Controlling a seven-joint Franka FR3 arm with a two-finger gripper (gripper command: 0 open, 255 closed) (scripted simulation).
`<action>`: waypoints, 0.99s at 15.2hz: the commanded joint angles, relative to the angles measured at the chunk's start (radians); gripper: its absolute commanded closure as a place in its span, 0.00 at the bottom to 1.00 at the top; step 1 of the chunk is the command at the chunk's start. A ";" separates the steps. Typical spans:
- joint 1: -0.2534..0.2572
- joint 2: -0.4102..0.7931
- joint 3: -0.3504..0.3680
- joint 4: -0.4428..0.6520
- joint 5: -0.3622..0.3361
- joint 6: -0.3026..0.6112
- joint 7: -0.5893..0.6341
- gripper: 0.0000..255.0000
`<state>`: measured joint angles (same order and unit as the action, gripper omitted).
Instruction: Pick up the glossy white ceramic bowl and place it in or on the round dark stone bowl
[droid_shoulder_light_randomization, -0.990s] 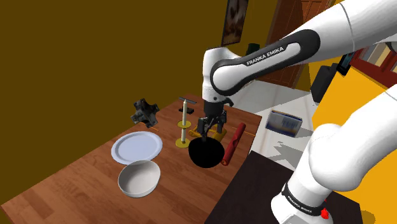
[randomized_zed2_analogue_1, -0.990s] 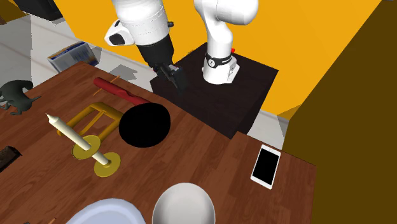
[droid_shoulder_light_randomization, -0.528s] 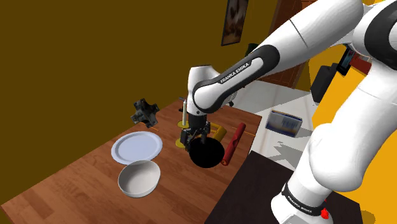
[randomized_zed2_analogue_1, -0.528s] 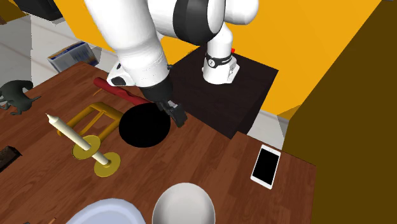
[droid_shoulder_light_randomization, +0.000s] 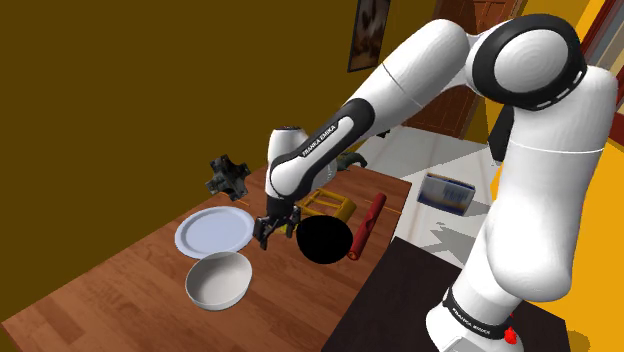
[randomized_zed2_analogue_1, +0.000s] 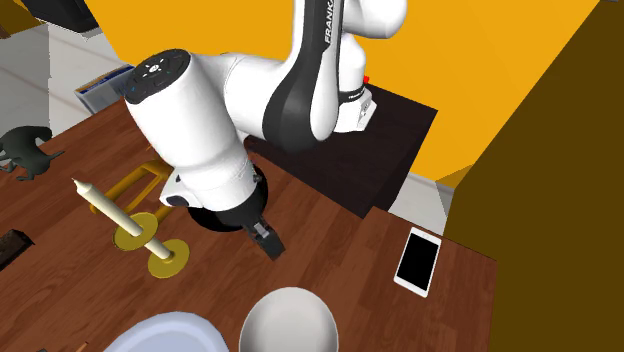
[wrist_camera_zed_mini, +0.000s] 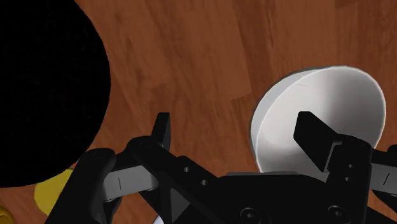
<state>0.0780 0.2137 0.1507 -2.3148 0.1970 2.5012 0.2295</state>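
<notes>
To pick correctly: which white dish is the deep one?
The white bowl, with tall walls; the white plate beside it is flat.

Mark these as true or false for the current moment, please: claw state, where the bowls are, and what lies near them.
1. The claw is open and empty, between the white bowl and the black bowl. True.
2. The white bowl sits inside the black bowl. False: it stands apart from it on the wooden table.
3. A white plate lies beside the white bowl. True.
4. The phone lies on the white plate. False: it lies on bare tabletop.
</notes>
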 joint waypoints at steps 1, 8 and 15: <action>0.007 0.070 0.005 0.043 0.004 0.042 0.003 0.00; 0.038 0.329 0.010 0.271 -0.002 0.132 0.017 0.00; 0.052 0.415 0.009 0.307 -0.005 0.185 0.019 0.00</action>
<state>0.1276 0.6142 0.1601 -2.0148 0.1930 2.6787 0.2483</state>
